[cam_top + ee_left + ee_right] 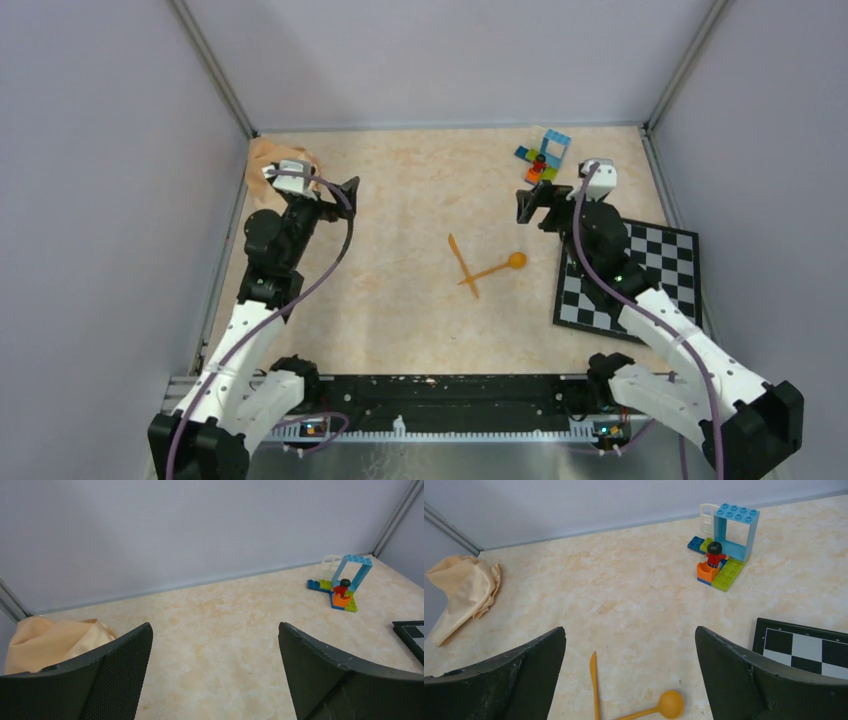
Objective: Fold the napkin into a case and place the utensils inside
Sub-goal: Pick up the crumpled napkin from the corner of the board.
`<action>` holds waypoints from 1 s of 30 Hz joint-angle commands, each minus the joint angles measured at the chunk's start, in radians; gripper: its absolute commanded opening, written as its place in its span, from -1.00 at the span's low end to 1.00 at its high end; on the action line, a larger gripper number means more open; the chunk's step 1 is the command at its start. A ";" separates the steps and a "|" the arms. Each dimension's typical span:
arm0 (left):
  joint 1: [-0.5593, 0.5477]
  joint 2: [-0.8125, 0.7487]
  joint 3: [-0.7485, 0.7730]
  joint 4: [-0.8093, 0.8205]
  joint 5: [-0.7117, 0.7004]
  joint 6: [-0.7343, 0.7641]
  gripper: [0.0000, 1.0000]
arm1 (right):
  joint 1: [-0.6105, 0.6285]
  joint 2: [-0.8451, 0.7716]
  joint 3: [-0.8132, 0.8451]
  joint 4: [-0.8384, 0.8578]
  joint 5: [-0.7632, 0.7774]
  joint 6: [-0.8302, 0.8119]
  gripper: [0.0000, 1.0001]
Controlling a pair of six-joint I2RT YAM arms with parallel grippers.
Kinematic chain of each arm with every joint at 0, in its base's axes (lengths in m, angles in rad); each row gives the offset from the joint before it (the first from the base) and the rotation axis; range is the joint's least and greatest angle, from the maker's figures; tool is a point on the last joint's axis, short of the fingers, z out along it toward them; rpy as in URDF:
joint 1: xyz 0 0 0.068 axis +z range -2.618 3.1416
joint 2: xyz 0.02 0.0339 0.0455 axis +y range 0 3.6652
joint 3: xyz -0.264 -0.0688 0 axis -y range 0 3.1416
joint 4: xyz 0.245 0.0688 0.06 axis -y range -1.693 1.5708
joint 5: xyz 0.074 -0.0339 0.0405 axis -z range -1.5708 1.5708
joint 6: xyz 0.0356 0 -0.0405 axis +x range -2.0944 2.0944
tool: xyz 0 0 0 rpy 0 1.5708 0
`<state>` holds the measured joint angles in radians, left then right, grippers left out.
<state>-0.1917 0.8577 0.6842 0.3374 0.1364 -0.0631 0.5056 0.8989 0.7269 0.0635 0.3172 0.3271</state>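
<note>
At the far-left corner of the tabletop (pixel 400 210), the napkin (pixel 272 158) lay crumpled in a loose heap against the side wall (pixel 120 200), not folded flat. The left gripper (pixel 215 630) hung just beside that heap, on its right in the top view; its jaws stood wide apart with nothing between them.

Near the middle of the tabletop, well apart from the napkin, lay the orange knife (pixel 463 266) and the orange spoon (pixel 495 270). They crossed near the knife's near end, the spoon's bowl toward the right. Which piece lay uppermost could not be determined.

The right gripper (pixel 629 630) was above the tabletop between the toy bricks (pixel 542 158) at the far right and the checkered board (pixel 630 280). Its jaws were likewise spread wide and gripped nothing.
</note>
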 commanded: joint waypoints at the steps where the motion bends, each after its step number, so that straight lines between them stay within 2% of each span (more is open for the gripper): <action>1: 0.003 0.049 0.022 0.009 0.000 -0.018 0.98 | 0.010 0.051 0.000 0.071 0.045 0.047 0.97; 7: 0.013 0.176 0.090 -0.086 -0.069 -0.086 0.97 | 0.088 0.303 0.104 0.179 0.114 0.050 0.97; 12: 0.092 0.283 0.125 -0.137 -0.168 -0.200 0.97 | 0.129 0.518 0.221 0.324 0.128 0.130 0.97; 16: 0.172 0.375 0.159 -0.246 -0.334 -0.312 0.97 | 0.134 0.657 0.261 0.476 0.011 0.114 0.97; 19: 0.240 0.432 0.171 -0.288 -0.415 -0.358 0.97 | 0.134 0.774 0.299 0.553 -0.233 0.044 0.98; 24: 0.326 0.543 0.153 -0.221 -0.358 -0.388 0.97 | 0.134 0.906 0.373 0.589 -0.441 0.026 0.94; 26: 0.412 0.611 0.174 -0.239 -0.240 -0.485 0.97 | 0.134 0.939 0.418 0.552 -0.470 -0.007 0.93; 28: 0.501 0.691 0.193 -0.223 -0.063 -0.556 0.97 | 0.134 0.958 0.448 0.511 -0.474 -0.036 0.92; 30: 0.526 0.771 0.239 -0.219 0.026 -0.552 0.97 | 0.133 0.961 0.451 0.503 -0.474 -0.054 0.91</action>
<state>0.2516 1.5177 0.8444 0.0864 -0.0654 -0.5144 0.6327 1.8618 1.1038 0.5369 -0.0753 0.3397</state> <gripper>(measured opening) 0.987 0.961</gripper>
